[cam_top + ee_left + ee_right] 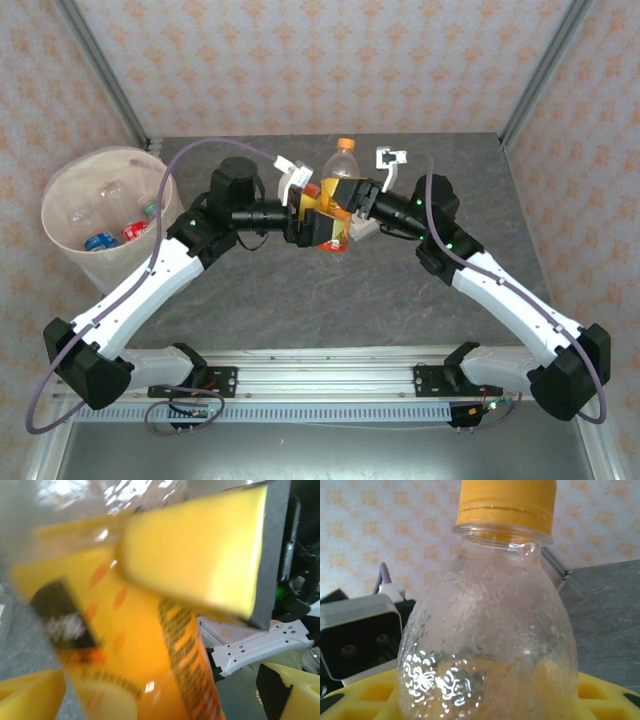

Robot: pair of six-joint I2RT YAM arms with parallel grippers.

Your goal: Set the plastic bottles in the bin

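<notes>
Several bottles [120, 232] lie in the bin [75, 262] at the far left of the worktop [330, 300]: one blue-labelled, one red-labelled and at least one more clear. The exact count is not readable through the translucent wall. The bin stands upright near the back-left corner, well apart from both tools. Next along, the left arm [150, 285] reaches up and rightward from its base toward mid-worktop. At its end the left tool [314, 216] sits against the left flank of an orange-labelled bottle [338, 215], jaws spread wide, one on either side of the label. Through its wrist camera one yellow pad [200, 545] of the right tool crosses in front of the upper label and the left tool's own pads show at the lower-left and lower-right corners. That picture is blurred, so I cannot tell whether the pads touch the plastic. The bottle appears held off the worktop, roughly upright, orange cap [346, 146] on top, between the two arms. From the right side the right tool [352, 205] is closed about the bottle's body and carries it. Its wrist camera shows the clear shoulder and cap rising directly above its yellow fingers [365, 697]. From there the right arm [500, 285] runs down to its base at lower right.
</notes>
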